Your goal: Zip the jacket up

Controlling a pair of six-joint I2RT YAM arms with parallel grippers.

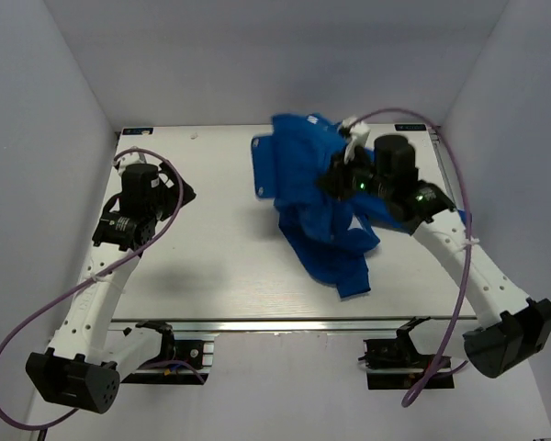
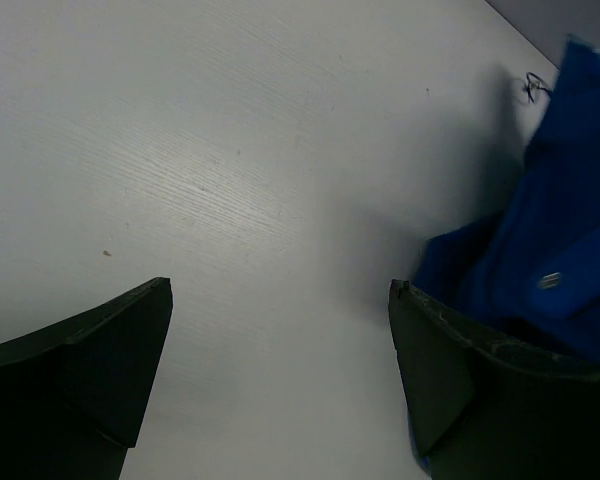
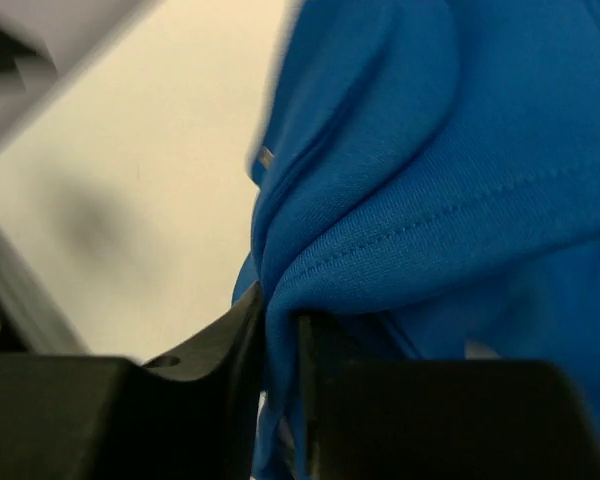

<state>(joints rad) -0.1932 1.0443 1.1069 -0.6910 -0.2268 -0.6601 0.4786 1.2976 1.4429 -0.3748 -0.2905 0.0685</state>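
Note:
The royal-blue fleece jacket (image 1: 314, 197) lies crumpled on the right half of the table, with part of it lifted. My right gripper (image 1: 335, 181) is shut on a fold of the jacket (image 3: 420, 200); the fabric is pinched between its two dark fingers (image 3: 242, 340). My left gripper (image 1: 185, 194) is open and empty over bare table at the left, well apart from the jacket. In the left wrist view the jacket's edge (image 2: 565, 220) shows at the right with a small metal snap (image 2: 550, 281), behind the right finger (image 2: 450, 370).
The white table (image 1: 211, 257) is boxed in by white walls on the left, back and right. A metal rail runs along the near edge (image 1: 285, 323). Purple cables (image 1: 459, 165) loop off both arms.

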